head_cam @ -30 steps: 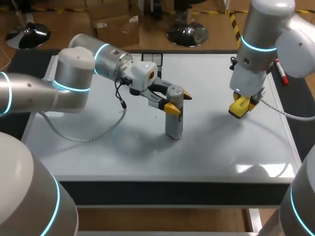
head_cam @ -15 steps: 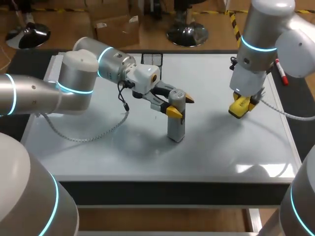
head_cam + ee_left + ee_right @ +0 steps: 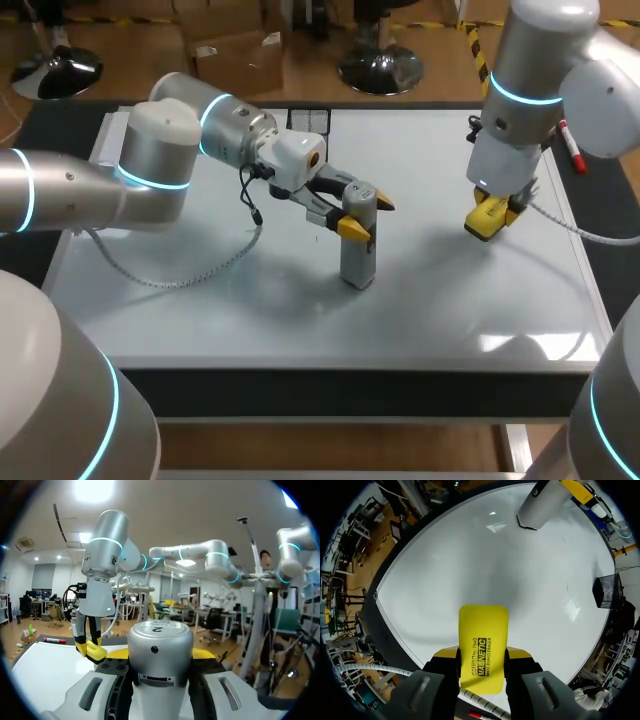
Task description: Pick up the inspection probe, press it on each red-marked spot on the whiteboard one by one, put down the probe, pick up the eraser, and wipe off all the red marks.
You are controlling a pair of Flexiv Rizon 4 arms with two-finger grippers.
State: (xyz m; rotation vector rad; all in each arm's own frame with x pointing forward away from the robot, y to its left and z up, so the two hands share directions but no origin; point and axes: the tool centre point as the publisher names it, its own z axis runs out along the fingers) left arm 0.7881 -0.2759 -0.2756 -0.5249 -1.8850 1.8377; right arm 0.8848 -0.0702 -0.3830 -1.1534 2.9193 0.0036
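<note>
1. Now the left gripper [image 3: 366,215], clamped around the upright inspection probe [image 3: 356,252], sits slightly further right than 1 s ago and has stopped. The probe's foot rests mid-whiteboard [image 3: 250,300], likely pressing.
2. Rightwards, the right gripper [image 3: 482,656] grips the eraser [image 3: 483,635] above the board, unmoved.
3. Count: 1 probe, 1 eraser, 2 grippers, 0 red marks visible.

Yellow eraser [image 3: 483,645] between the jaws, over whiteboard [image 3: 470,565].
</note>
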